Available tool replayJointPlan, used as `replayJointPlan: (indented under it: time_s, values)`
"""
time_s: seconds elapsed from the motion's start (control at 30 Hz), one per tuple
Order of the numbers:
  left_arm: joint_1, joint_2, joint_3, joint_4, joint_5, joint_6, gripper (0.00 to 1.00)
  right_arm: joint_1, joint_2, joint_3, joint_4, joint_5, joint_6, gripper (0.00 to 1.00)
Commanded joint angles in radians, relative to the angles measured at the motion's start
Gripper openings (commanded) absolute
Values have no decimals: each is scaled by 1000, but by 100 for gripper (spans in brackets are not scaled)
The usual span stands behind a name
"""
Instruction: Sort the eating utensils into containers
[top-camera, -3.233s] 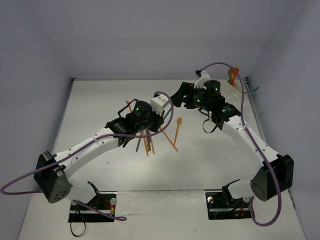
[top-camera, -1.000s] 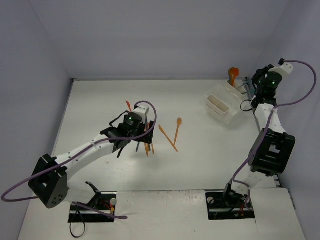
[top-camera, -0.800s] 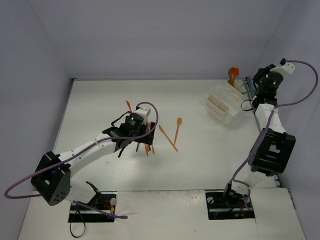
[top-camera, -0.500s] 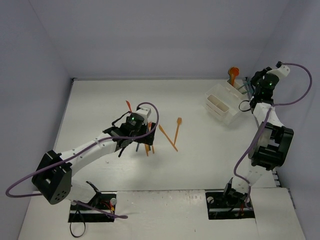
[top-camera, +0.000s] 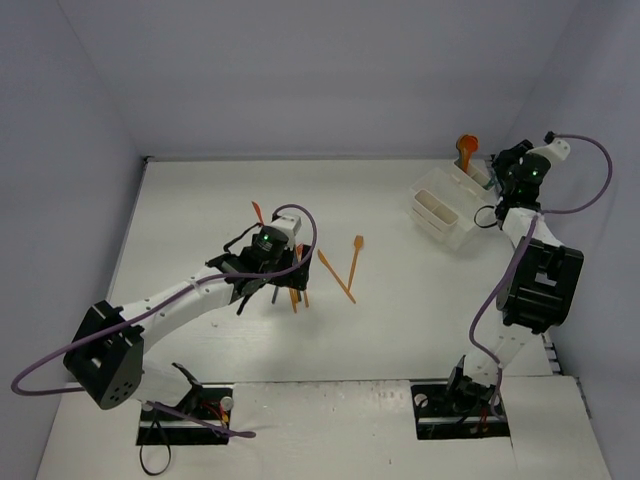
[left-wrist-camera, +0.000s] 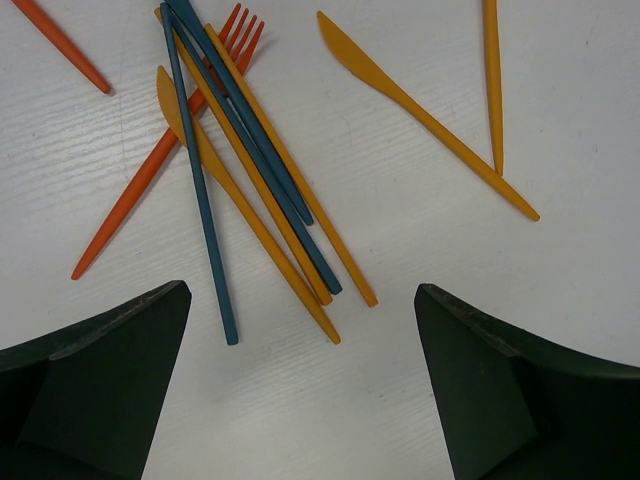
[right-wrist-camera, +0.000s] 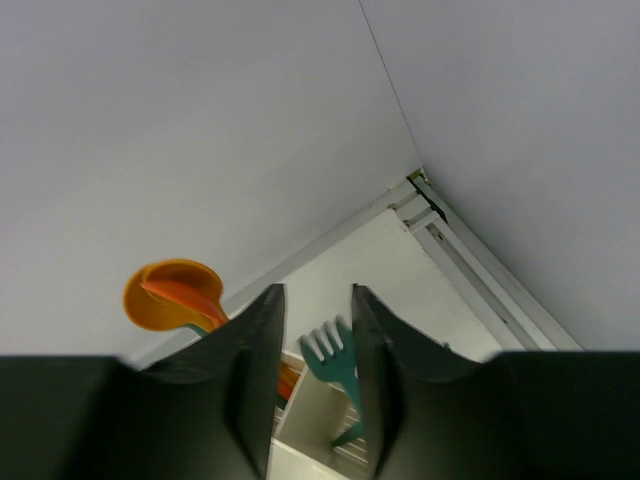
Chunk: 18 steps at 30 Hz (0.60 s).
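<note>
Under my left gripper (left-wrist-camera: 302, 290) the table (left-wrist-camera: 560, 60) carries the loose eating utensils (left-wrist-camera: 250, 170). I hover over them with the jaws spread wide and gripping nothing, so that a finger can come down on either side of one piece. Well off to that gripper's right stand the containers (top-camera: 440, 210). My right gripper (right-wrist-camera: 317, 290) hangs just past their far end, its fingers parted only a little with nothing between them. Just ahead of and below those fingers, an orange spoon (right-wrist-camera: 175, 290) and a teal fork (right-wrist-camera: 330, 360) stand on end in the containers, which I judge is how sorted pieces are meant to sit. Beneath the left gripper the heap is a crossed bundle of blue and orange pieces tangled with an orange fork (left-wrist-camera: 130, 205), so lifting one out cleanly looks awkward. The orange knife (left-wrist-camera: 420, 110), ahead and to the right, lies apart from the bundle and seems the easier take.
</note>
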Motion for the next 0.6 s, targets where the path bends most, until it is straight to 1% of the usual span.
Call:
replayJointPlan:
  time_s: [0.0,0.17,0.27,0.47,0.57]
  values:
    - [8,-19,35,30,9,-29,94,4,-51,-16,85,-8,-5,34]
    - [8,-40,28,27,7,-44,94,6,-119,-18,21,1,-56,50]
    - [8,-45,28,28,5,-52,94,6,-197,-3,-46,24,-107,58]
    - [6,-47,45,28,12,-62,94,8,-339,77,-306,82,-203,68]
    - [6,-53,58,15,10,-64,94,19,-397,119,-452,25,-222,71]
